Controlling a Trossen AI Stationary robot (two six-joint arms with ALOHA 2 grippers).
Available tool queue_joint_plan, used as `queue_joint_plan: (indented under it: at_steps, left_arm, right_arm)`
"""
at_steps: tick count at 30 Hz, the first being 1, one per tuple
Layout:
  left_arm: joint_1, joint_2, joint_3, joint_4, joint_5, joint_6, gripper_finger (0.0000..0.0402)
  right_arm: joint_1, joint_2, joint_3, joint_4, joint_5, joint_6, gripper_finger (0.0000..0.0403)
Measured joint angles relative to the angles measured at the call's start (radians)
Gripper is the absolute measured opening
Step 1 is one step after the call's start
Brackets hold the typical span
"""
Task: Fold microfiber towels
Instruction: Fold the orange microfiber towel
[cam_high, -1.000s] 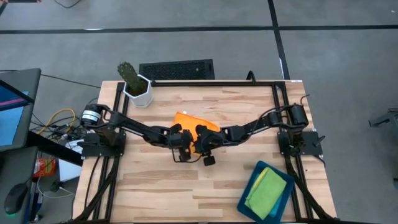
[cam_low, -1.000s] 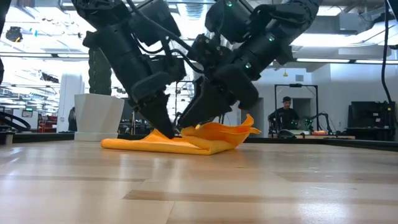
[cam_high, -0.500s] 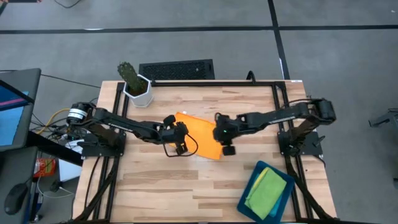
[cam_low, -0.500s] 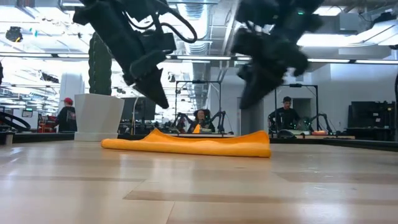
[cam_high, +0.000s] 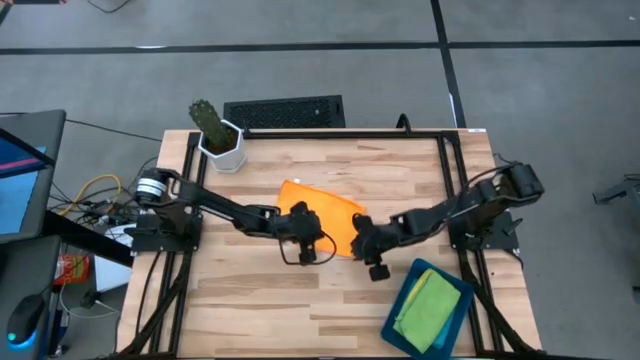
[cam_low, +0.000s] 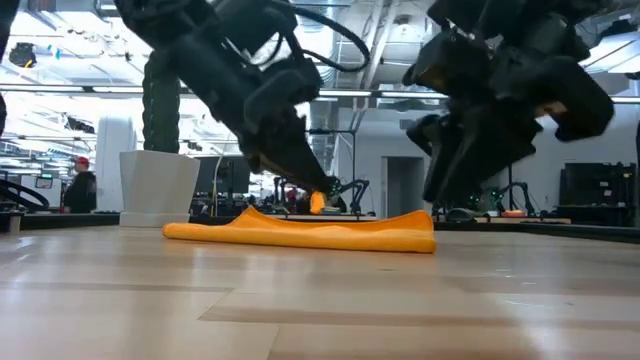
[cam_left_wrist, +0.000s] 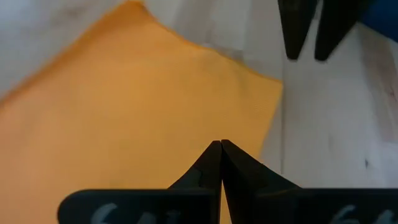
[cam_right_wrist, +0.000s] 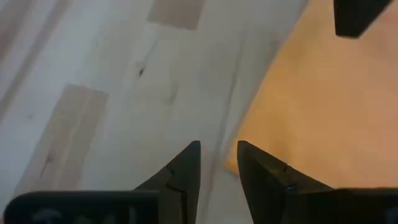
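Change: orange towel (cam_high: 322, 210) lay bunched a second ago; now flat, folded, mid-frame on the desk (cam_high: 260, 300), so this fold looks finished.
Left tool (cam_high: 308, 248): fingers together, nothing held, over the towel's lower edge.
Right tool (cam_high: 366, 251): fingers slightly apart, empty, at the towel's lower-right corner.
Around: teal tray (cam_high: 405, 298) lower right holding green towel (cam_high: 425, 305); potted cactus (cam_high: 214, 133) upper left.
Obstruction: none near the towel.

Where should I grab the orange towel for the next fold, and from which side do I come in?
Probably the corner of the orange towel nearest the right gripper, which is open with the towel's edge just ahead of its fingers. The cloth lies flat on the table, so come in low from that bare-wood side and slide one finger under the edge. The shut left gripper is over the cloth.
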Motion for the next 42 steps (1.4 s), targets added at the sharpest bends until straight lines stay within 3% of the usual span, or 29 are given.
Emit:
queue_joint_plan:
  at_steps: [10, 18, 24, 36, 42]
  left_arm:
    - [0.001, 0.083, 0.0, 0.023, 0.033, 0.003, 0.0]
    - [0.001, 0.083, 0.0, 0.005, 0.044, 0.013, 0.0]
    - [0.001, 0.083, 0.0, 0.002, 0.043, 0.013, 0.0]
    - [0.001, 0.083, 0.0, -0.015, 0.043, 0.015, 0.0]
    - [0.001, 0.083, 0.0, -0.015, 0.043, 0.038, 0.0]
  right_arm:
    - [0.039, 0.182, 0.011, 0.12, 0.025, 0.119, 0.0128]
    - [0.048, 0.09, 0.025, 0.036, 0.035, 0.171, 0.0128]
    - [0.043, 0.051, 0.025, 0.038, 0.15, 0.114, 0.0128]
    - [0.041, 0.19, 0.029, 0.064, 0.105, 0.116, 0.0127]
    - [0.031, 0.17, 0.028, 0.034, 0.127, 0.152, 0.0074]
